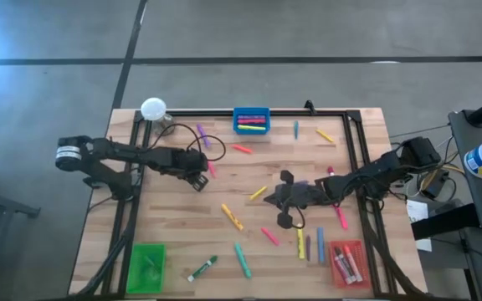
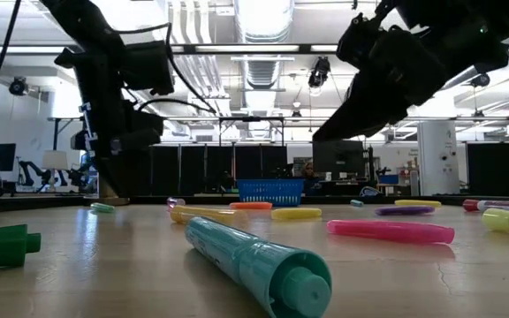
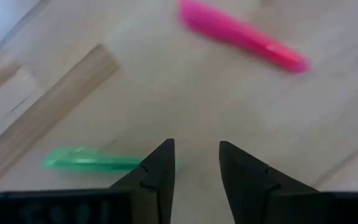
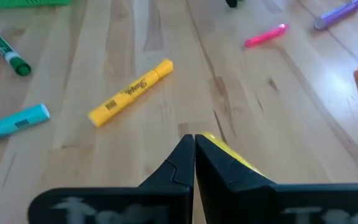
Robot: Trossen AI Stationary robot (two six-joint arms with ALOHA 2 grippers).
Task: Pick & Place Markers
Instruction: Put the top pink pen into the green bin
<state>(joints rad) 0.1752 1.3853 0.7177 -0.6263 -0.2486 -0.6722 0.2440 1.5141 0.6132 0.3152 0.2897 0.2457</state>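
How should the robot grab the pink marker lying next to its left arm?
Grip the pink marker across the middle of its barrel, coming straight down from above. It lies flat on the wooden table with bare wood on both long sides, so the jaws can straddle its thin width. The left gripper is already open close by.

Colourful markers [image 1: 232, 216] flat, scattered across table [image 1: 182, 251]

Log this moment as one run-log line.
left gripper: open, empty, above table near pink marker | right gripper: shut beside yellow marker, mid-table | blue tray: holds markers
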